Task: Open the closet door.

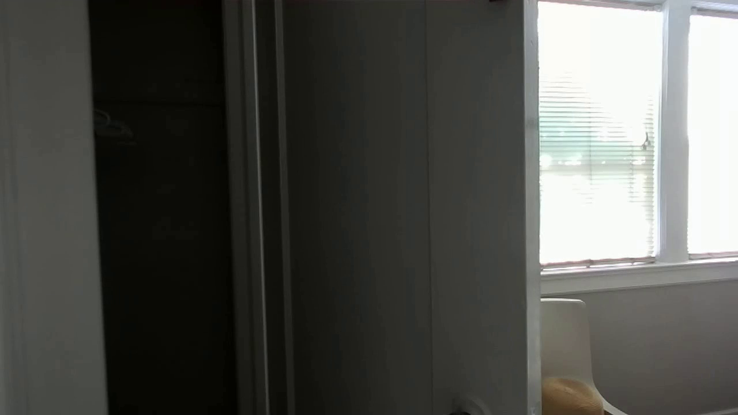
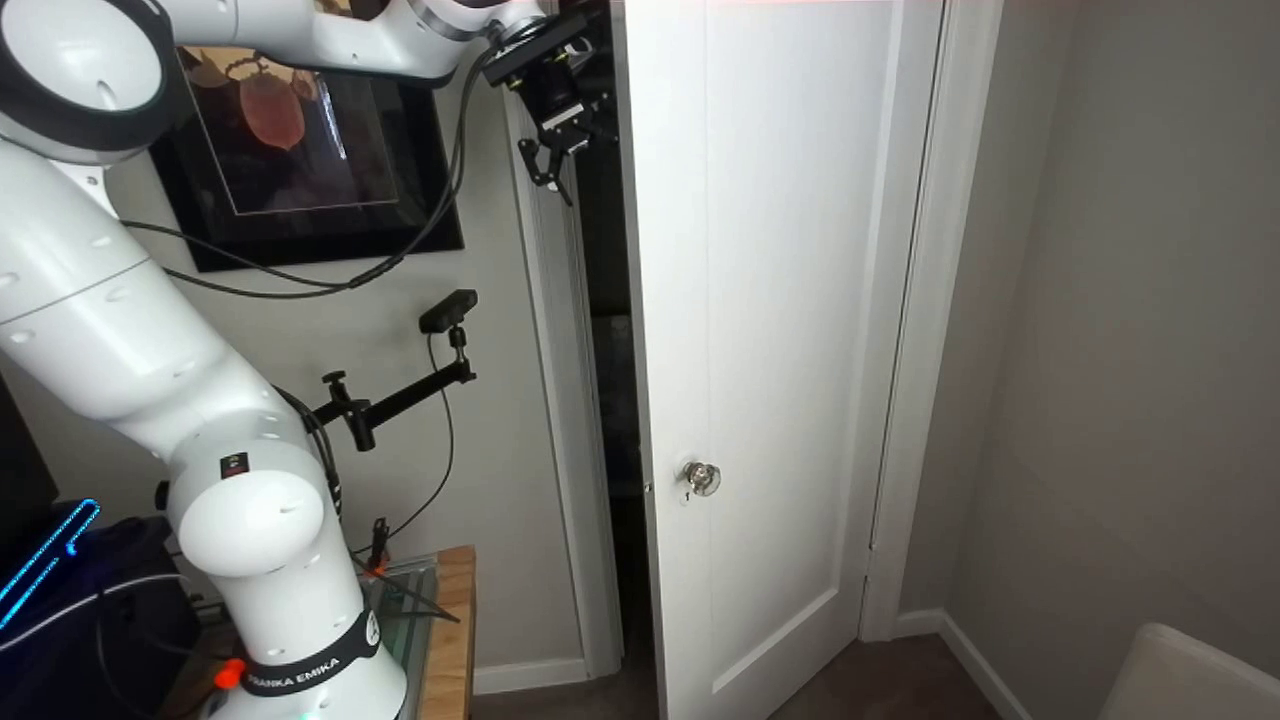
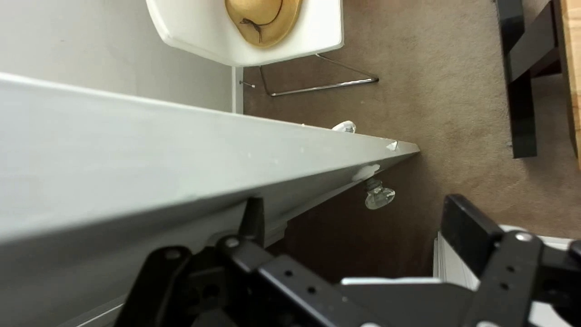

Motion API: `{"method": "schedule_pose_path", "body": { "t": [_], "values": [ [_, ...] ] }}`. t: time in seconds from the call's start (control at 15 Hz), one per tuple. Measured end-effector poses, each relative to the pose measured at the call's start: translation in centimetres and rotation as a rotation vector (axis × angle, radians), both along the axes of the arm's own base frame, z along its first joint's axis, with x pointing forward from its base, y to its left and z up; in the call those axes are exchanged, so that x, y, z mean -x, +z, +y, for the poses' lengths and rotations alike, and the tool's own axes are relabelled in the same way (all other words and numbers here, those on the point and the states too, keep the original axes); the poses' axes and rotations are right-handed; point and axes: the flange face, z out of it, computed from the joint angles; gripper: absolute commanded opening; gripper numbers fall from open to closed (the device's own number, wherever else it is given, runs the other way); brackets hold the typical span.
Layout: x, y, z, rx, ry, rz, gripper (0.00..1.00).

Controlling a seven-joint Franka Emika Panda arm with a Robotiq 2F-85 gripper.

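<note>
Door (image 2: 780, 300) stands ajar at the closet (image 1: 164, 259), its free edge swung out from the frame (image 2: 578, 450). Your gripper (image 3: 355, 210) holds nothing, its two fingers (image 3: 253, 222) well apart; the one on the door side sits by the inner face, but you can't tell whether it touches. Expect a stiff, fairly heavy panel that should swing easily once you push; the smooth paint will probably slip if you pinch it, and the glass knobs (image 3: 380, 196) may be slick and breakable. You likely need no grip: press a finger against the inner face, close to the free edge, where it takes least force. You have one door with two knobs, one on each face; one arm (image 2: 130, 300); one chair (image 3: 308, 36) bearing one hat (image 3: 261, 27); two windows (image 1: 599, 132); one framed picture (image 2: 300, 175); and hangers (image 1: 113, 129) too dim to number.
</note>
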Motion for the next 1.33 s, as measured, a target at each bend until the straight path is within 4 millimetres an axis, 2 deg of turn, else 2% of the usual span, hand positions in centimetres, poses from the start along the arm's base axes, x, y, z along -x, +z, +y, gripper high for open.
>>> {"method": "schedule_pose_path", "body": {
  "t": [0.4,0.87,1.33],
  "values": [
    [-0.4,-0.1,-2.5,0.005,-0.029,0.008,1.00],
    [-2.2,0.1,-5.6,0.003,-0.071,0.023,1.00],
    [-3.4,-0.1,-7.5,0.001,-0.116,0.031,1.00]
  ]
}}
